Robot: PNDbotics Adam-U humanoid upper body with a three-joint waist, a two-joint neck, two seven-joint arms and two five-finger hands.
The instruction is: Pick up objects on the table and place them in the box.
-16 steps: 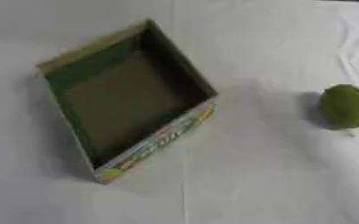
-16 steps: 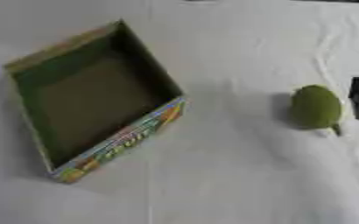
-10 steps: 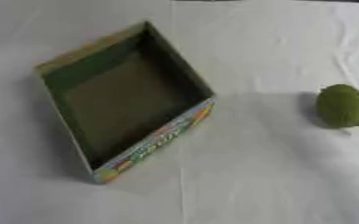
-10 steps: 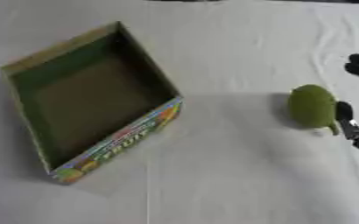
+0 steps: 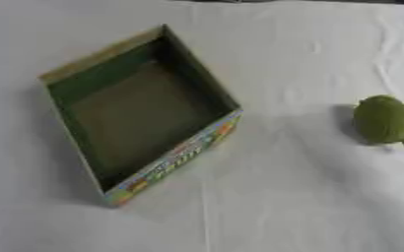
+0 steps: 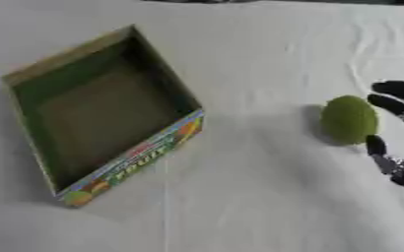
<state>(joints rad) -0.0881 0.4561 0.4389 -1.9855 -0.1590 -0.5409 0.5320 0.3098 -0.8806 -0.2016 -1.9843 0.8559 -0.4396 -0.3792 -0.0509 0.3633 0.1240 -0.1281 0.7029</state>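
Right eye view: green fruit [image 6: 349, 119], near tabletop [image 6: 266, 206] right edge, well apart from empty box [image 6: 102, 114]. Looks light, rounded, likely smooth; best grasped across its middle. Right hand [image 6: 398, 142] spread wide beside it.

Both head eyes look steeply down, sharing box [image 5: 136, 123] and tablecloth [image 5: 283, 197].
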